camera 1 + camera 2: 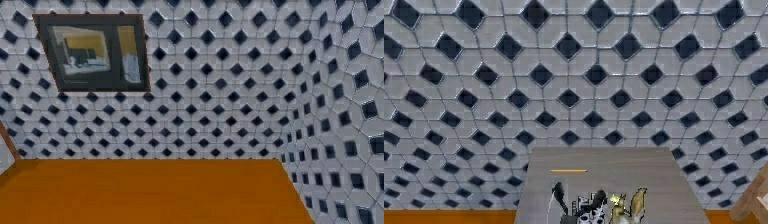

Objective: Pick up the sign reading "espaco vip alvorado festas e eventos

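In the forward view I am facing the patterned wall [200,100], its pale tiles studded with dark diamonds. A framed picture [92,52] is hanging high on that wall, toward the forward view's left. The orange floor [150,190] is running up to the wall's foot. At the forward view's right the wall is turning a corner and carrying on toward me.

In the arm side view the same patterned wall is spreading across the upper part. A grey table [654,175] is standing against it, with strips of orange floor showing on either side of the table at the wall's base. A thin orange strip [570,172] is lying flat on the tabletop, between the wall and my gripper [560,192]. I cannot tell whether that strip is the sign. My gripper is showing as a dark body with thin fingers at the table's edge farthest from the wall, with my white marker squares [591,212] just beside it. A small golden figure [627,205] is standing next to those squares. I cannot tell how my jaws are standing, nor whether I am holding anything.
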Motion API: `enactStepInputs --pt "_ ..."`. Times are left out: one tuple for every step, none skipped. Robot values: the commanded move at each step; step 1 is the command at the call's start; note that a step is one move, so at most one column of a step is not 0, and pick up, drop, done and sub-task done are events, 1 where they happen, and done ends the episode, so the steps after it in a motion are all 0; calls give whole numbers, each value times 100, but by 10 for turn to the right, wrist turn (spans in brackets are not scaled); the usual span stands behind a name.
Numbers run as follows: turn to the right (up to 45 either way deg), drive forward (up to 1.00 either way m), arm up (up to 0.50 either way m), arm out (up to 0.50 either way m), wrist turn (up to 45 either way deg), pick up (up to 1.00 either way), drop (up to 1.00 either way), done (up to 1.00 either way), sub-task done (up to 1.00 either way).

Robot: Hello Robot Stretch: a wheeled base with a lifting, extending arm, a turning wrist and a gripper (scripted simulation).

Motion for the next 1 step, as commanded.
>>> enactStepInputs --pt "0 0 -30 0 0 0 0 0 0"
